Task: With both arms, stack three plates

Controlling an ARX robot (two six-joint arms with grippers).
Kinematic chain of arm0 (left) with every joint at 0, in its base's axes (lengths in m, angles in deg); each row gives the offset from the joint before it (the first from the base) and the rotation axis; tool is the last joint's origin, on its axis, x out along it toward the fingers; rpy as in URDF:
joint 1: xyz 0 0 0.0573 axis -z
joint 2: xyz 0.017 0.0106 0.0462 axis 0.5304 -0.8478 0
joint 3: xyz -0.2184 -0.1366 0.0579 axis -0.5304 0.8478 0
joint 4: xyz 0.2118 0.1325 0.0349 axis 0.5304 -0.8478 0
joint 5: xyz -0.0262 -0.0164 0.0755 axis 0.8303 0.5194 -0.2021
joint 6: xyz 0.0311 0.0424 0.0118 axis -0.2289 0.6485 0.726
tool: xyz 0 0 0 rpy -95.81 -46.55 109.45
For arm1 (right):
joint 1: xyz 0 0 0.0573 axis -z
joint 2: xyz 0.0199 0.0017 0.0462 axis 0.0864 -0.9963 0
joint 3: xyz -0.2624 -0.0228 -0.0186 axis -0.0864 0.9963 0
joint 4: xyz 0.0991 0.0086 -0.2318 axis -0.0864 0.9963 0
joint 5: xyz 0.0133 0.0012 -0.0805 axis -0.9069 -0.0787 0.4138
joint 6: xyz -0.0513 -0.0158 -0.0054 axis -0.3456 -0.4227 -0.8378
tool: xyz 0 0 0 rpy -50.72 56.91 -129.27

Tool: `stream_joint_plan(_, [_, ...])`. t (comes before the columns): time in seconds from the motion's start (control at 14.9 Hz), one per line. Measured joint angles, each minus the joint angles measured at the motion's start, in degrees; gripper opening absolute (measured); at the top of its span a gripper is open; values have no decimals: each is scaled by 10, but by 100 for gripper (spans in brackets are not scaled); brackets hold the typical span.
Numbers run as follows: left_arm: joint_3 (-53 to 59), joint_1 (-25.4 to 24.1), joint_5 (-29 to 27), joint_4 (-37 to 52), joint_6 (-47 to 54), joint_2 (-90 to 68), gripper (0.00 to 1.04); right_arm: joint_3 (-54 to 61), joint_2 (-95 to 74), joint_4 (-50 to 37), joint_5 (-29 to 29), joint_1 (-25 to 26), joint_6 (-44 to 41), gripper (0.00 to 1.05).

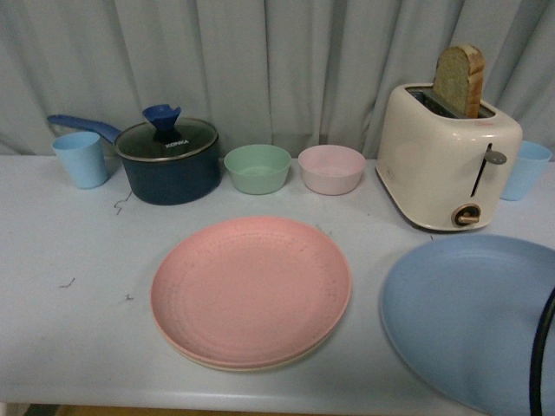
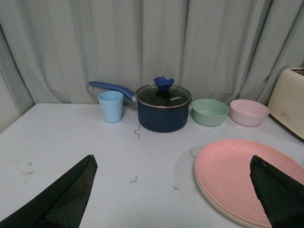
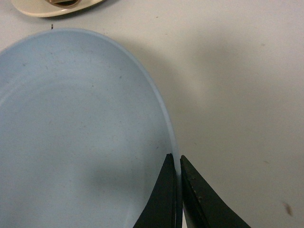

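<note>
— Any writing you can read out there?

— One bit: white letters on the glass lid [image 1: 167, 139] of the dark blue pot [image 1: 169, 169], something like "KONKA", too small to be sure. The cream toaster [image 1: 442, 160] shows no print I can read, only a bread slice [image 1: 460, 80] standing in its slot.

— And the plates?

— The pink plate [image 1: 251, 290] lies mid-table by the front edge, on the beige plate [image 1: 260, 367], whose rim peeks out below. The blue plate [image 1: 464, 316] sits at the front right corner. My right gripper [image 3: 175, 161] is pinched on its rim, one finger on each side. My left gripper [image 2: 172, 159] hangs spread wide above the tabletop [image 1: 78, 329], holding nothing.

— The setting?

— A pale, matte top with a few small dark flecks and a grey pleated curtain [image 1: 286, 61] behind. The back edge holds two blue cups [image 1: 81, 159], a green bowl [image 1: 257, 168] and a pink bowl [image 1: 331, 168].
</note>
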Motion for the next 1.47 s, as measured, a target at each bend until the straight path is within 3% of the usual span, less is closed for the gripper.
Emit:
stream_joint_plan(0.13, [0,0,0,0,0,0,98,19,103,66,-16,16,-4,3])
stream_joint_plan(0.2, [0,0,0,0,0,0,98,9,181,84,-38,-8,15,3])
stream_joint_plan(0.47, [0,0,0,0,0,0,98,-45,73,-11,-35,-163,162,3])
stream_joint_plan(0.67, [0,0,0,0,0,0,98,-118,-47,-21,-16,-256,184,3])
stream_joint_plan(1.34, [0,0,0,0,0,0,98,-253,-201,5,8,-315,215,3])
stream_joint_plan(1.47, [0,0,0,0,0,0,98,-254,-202,1,7,-318,220,21])
